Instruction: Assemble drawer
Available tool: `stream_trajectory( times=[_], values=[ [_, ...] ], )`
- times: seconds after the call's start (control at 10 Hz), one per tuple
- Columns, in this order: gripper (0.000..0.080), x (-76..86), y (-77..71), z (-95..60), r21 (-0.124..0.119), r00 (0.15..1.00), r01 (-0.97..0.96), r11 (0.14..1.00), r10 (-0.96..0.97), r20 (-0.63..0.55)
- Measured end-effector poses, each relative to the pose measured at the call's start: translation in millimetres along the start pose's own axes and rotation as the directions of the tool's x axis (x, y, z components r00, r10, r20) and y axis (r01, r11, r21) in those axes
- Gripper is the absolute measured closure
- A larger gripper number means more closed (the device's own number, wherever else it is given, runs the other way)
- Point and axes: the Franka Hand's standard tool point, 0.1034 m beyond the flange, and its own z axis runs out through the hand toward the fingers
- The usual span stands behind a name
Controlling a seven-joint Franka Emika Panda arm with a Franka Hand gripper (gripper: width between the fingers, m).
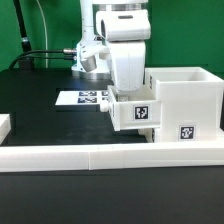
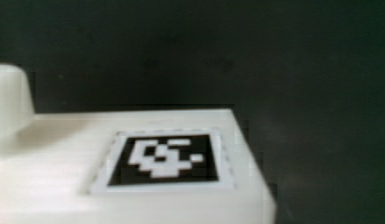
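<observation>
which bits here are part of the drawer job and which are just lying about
Part of the job:
- tall housing
- smaller tray under the tool, beside the housing

Just there:
- marker board flat on the table
- low white border wall in front

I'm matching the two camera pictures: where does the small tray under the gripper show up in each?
Exterior view: the small tray sits at centre, below the gripper, against the tall housing.
Wrist view: it fills the lower half, from the left edge.
Shared landmark: the tray's black-and-white tag.
</observation>
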Motion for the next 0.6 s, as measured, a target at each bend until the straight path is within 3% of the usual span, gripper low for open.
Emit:
stream_trajectory(
  times=[0.2,0.6],
  values=[
    [0.0757,10.6,1.7,-0.2,-0.004,0.999,0.034,0.999,-0.033,0.022],
    [0.0757,9.4,1.9,-0.8,-0.005,0.999,0.026,1.000,-0.026,0.022]
  ],
)
